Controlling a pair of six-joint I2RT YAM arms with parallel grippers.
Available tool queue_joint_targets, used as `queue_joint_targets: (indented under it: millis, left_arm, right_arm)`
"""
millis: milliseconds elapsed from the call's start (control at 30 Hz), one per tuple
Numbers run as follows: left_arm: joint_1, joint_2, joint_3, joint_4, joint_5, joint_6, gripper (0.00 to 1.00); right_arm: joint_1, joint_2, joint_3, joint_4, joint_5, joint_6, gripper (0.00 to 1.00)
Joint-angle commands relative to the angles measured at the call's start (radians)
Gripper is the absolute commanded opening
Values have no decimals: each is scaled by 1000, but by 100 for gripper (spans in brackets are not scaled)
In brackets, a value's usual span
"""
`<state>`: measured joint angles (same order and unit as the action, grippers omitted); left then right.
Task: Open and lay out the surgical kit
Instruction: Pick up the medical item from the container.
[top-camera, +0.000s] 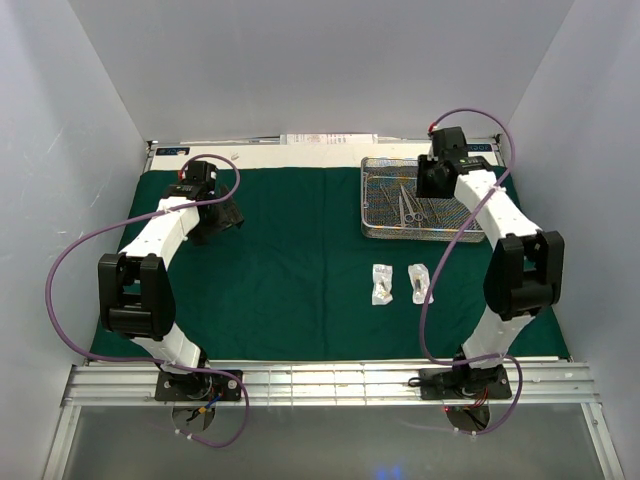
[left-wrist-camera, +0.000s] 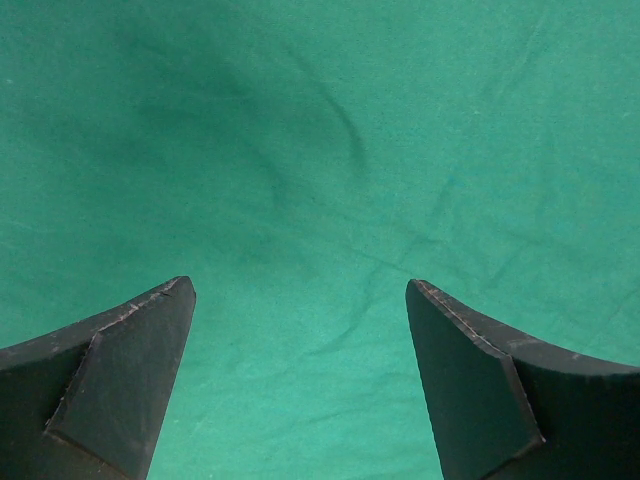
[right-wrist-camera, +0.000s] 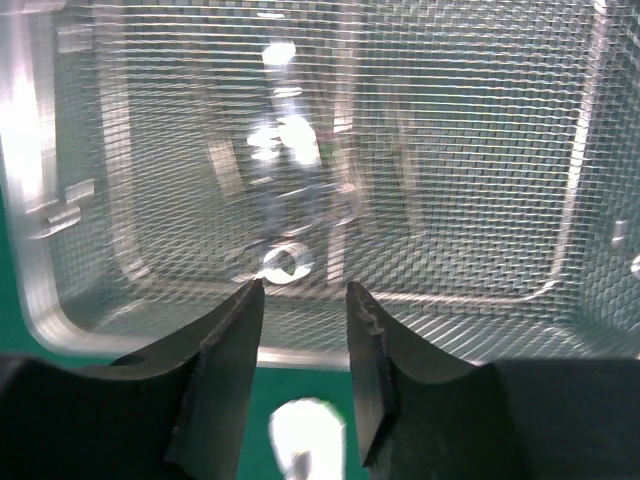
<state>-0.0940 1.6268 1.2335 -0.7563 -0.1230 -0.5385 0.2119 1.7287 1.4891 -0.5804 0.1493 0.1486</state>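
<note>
The dark green cloth (top-camera: 290, 290) lies spread flat across the table. On its far right stands the silver wire-mesh tray (top-camera: 372, 232), with slim metal scissors and forceps (top-camera: 408, 205) inside. Two small clear packets (top-camera: 382, 284) (top-camera: 420, 282) lie on the cloth in front of the tray. My right gripper (top-camera: 432, 185) hangs over the tray; in the right wrist view it (right-wrist-camera: 305, 290) stands partly open and holds nothing, just short of a finger ring of the instruments (right-wrist-camera: 282, 265). My left gripper (top-camera: 228, 215) (left-wrist-camera: 300, 290) is wide open over bare cloth (left-wrist-camera: 320, 150).
White papers (top-camera: 330, 140) lie along the back wall behind the cloth. Grey walls close in the left, right and back. A metal rail (top-camera: 330, 380) runs along the near edge by the arm bases. A blurred white shape (right-wrist-camera: 305, 430) lies on the cloth under the right jaws.
</note>
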Motion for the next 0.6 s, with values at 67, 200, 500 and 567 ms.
queue_joint_targets:
  millis: [67, 200, 500, 567]
  left_arm:
    - [-7, -61, 30, -18, -3, 3, 98]
    - [-9, -68, 20, -23, 2, 2, 98]
    - [-10, -70, 1, -28, 5, -9, 98]
    - [-12, -70, 3, -28, 5, -9, 98]
  right_arm:
    - [-117, 113, 49, 65, -48, -80, 43]
    - [-166, 192, 56, 119, -80, -109, 43]
    - [-200, 333, 183, 159, -140, -184, 36]
    - [-200, 365, 218, 159, -140, -192, 34]
